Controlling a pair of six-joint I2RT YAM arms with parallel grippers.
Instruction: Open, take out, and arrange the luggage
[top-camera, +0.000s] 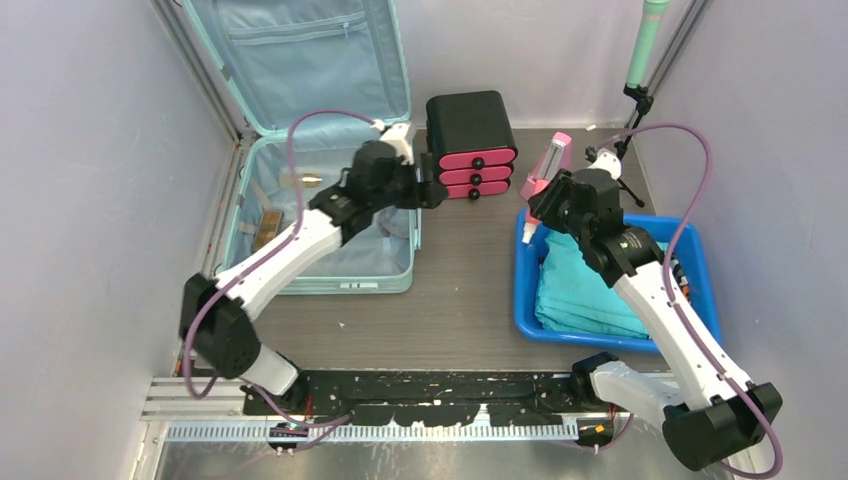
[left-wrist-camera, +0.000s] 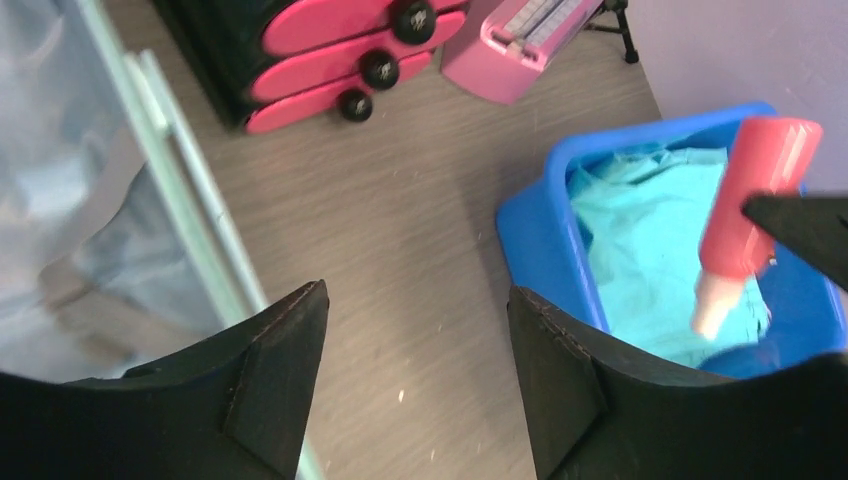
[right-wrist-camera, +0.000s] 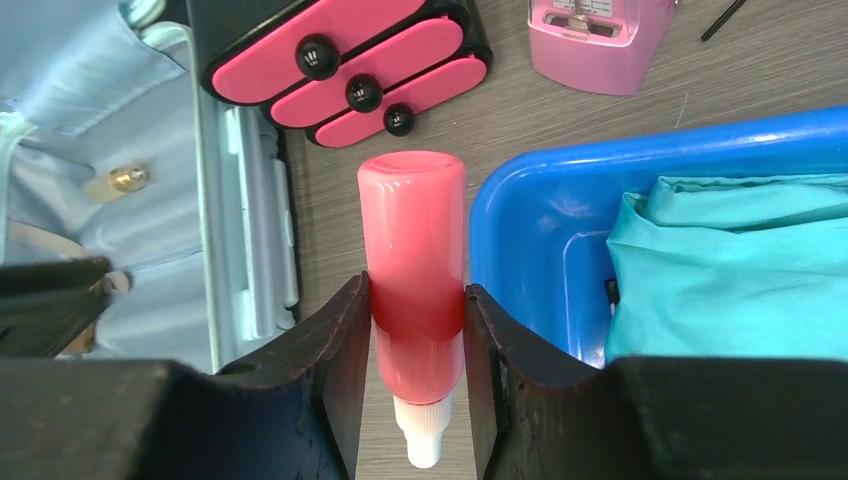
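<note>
Bottle (right-wrist-camera: 412, 220) of coral-pink plastic, white-capped, is clamped in the right gripper (right-wrist-camera: 415, 290) above the left rim of the blue plastic tub (right-wrist-camera: 520, 200), long axis along the jaws. Mint-green ribbed hard-shell luggage (top-camera: 340, 285) lies open left of the tub; the left gripper (left-wrist-camera: 415, 300), spread and empty, hovers between.

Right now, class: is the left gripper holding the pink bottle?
No, the left gripper is open and empty; the pink bottle sits clamped in the right gripper.

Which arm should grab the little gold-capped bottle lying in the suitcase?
Left. Its claw is open and empty by the suitcase rim, while the right claw is shut on the pink bottle near the blue tub.
</note>
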